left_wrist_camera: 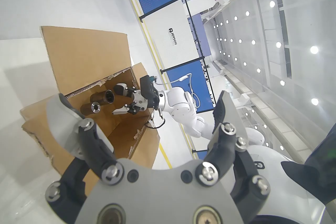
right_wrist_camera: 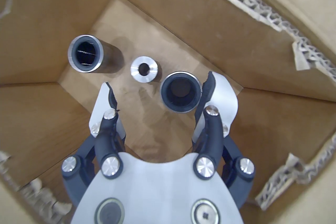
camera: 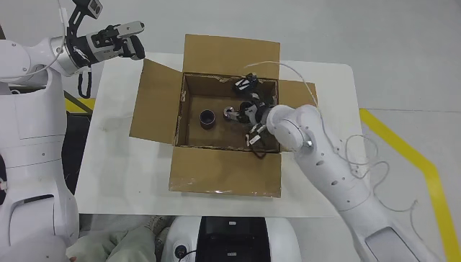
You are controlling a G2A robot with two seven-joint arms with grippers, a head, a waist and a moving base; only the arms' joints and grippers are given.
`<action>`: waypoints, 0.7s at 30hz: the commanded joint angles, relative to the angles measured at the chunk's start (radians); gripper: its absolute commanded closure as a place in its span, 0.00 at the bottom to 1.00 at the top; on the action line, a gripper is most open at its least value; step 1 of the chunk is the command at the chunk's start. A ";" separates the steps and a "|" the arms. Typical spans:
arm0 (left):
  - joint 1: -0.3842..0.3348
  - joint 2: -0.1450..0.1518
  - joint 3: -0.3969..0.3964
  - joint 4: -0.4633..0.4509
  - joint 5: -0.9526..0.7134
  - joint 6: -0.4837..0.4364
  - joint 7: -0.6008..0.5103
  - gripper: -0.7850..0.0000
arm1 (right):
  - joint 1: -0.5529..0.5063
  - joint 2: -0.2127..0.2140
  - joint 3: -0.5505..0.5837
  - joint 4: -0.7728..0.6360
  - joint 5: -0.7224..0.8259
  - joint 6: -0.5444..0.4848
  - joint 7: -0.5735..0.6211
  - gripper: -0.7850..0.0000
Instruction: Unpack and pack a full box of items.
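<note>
Box (right_wrist_camera: 236,25) holds three cylinders (right_wrist_camera: 179,91); right hand (right_wrist_camera: 158,80) spread inside, left hand (left_wrist_camera: 139,96) spread outside.

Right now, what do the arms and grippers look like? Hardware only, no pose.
Both arms are glossy white shells; the right arm carries a thin white cable in loose loops. The left arm has a black camera module with a blue plug at its wrist. Left gripper and right gripper match: silver base plate, black linkages with silver screws, curved silver fingers with black pads.
</note>
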 commanded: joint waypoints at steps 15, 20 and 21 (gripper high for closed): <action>0.000 0.000 0.000 0.000 0.000 0.000 0.000 0.00 | -0.244 0.059 0.248 -0.284 0.247 -0.216 -0.039 0.19; 0.000 0.000 0.000 0.000 0.000 0.000 0.000 0.00 | -0.316 0.079 0.352 -0.325 0.395 -0.298 -0.033 0.16; 0.000 0.000 0.000 0.000 0.000 0.000 0.000 0.00 | -0.329 0.084 0.377 -0.328 0.432 -0.319 -0.026 0.16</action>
